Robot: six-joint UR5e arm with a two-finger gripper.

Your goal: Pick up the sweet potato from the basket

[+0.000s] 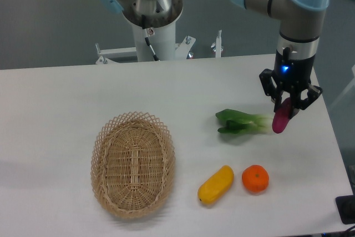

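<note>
The purple-magenta sweet potato (281, 119) hangs upright from my gripper (288, 105), which is shut on its upper end, over the right side of the table. It is just right of the leafy green's white stem. The tan wicker basket (133, 162) stands empty at the lower left of the table, far from the gripper.
A green leafy vegetable (244, 122) lies just left of the held tuber. A yellow oblong vegetable (216, 184) and an orange (255, 178) lie near the front edge. The arm's base column (150, 20) rises behind the table. The table's right edge is close to the gripper.
</note>
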